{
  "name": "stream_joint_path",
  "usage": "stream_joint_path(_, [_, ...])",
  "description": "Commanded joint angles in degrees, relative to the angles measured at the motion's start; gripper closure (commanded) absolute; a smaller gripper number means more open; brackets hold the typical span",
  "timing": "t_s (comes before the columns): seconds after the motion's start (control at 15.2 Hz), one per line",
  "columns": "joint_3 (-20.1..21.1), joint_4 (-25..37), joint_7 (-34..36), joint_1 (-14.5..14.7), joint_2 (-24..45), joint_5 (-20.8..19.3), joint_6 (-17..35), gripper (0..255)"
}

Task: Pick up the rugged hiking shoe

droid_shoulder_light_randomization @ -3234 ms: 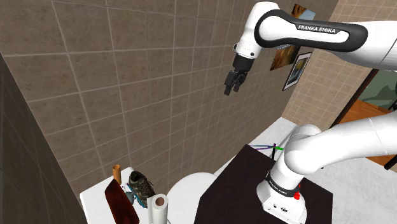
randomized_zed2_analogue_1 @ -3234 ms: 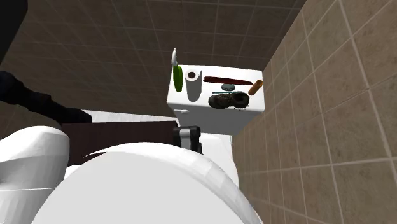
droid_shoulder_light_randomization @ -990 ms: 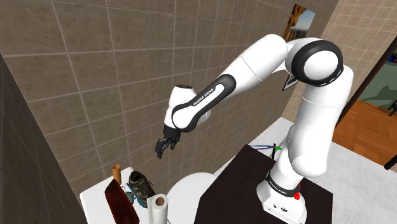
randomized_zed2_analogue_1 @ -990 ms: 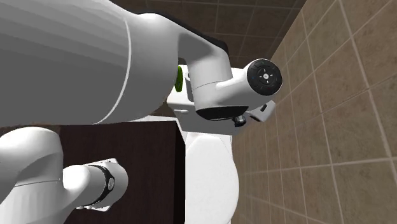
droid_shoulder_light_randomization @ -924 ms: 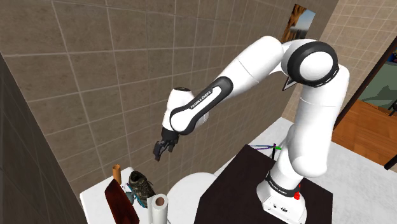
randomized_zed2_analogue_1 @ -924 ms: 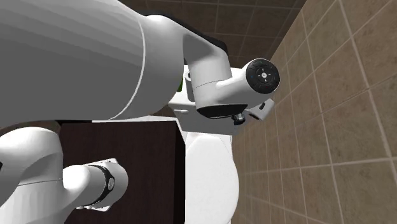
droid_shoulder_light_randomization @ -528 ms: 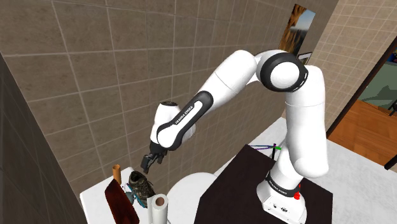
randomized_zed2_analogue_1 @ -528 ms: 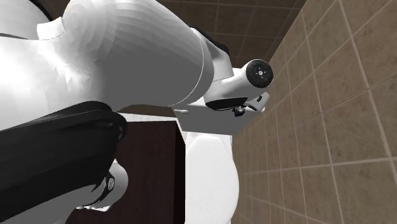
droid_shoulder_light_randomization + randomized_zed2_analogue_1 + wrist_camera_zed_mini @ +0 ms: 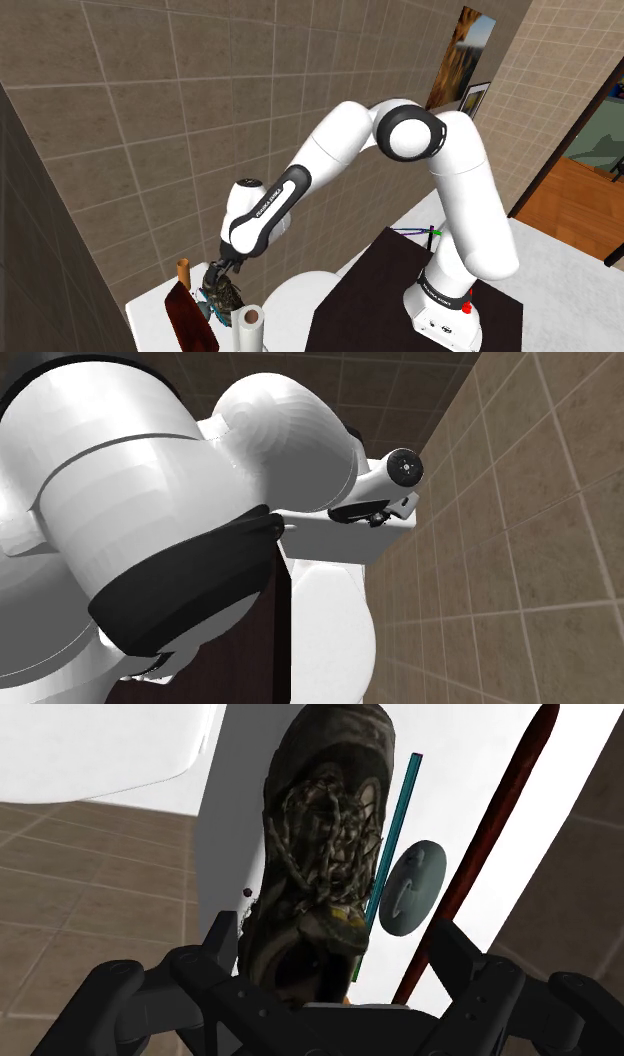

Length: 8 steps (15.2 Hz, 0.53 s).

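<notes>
- Shoulder view: since half a second earlier the arm point(image 9: 330, 150) had bent lower, bringing the fingers point(image 9: 213, 277) from above the shoe point(image 9: 227, 296) down to its upper end. The shoe itself had not shifted; it lay on the white cistern top point(image 9: 150, 305), with a paper roll point(image 9: 249, 325) just beside it towards the camera and a brown bottle point(image 9: 183, 270) near it on the wall side. The wrist was tilted steeply down, probably so the fingers could reach the shoe from above without knocking these neighbours.
- Second exterior view: the arm's bulk stood in front of the shoe, and the wrist flange point(image 9: 403, 467) hung over the cistern top.
- Wrist view: the fingers were spread wide, one on each side of the shoe's heel and open collar, touching neither side. A teal stick point(image 9: 392, 844) lay touching the shoe's flank, a grey disc point(image 9: 410, 889) just beyond it, and a long dark red thing point(image 9: 495, 829) farther out. Straddling the narrow heel looked deliberate, keeping the stick-side finger clear of the stick; closing remained to be done.
</notes>
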Motion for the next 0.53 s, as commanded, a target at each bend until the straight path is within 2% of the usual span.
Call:
stream_joint_path(0.0, [0.1, 0.43, -0.43, -0.09, 1.52, 0.07, 1.06, 0])
stream_joint_path(0.26, [0.17, 1.12, -0.85, -0.1, 3.42, 0.09, 2.24, 0])
stream_joint_path(0.33, [0.15, 1.19, -0.84, -0.1, 3.44, 0.07, 2.19, 255])
stream_joint_path(0.46, [0.15, 1.19, -0.86, -0.12, 3.42, 0.07, 2.17, 255])
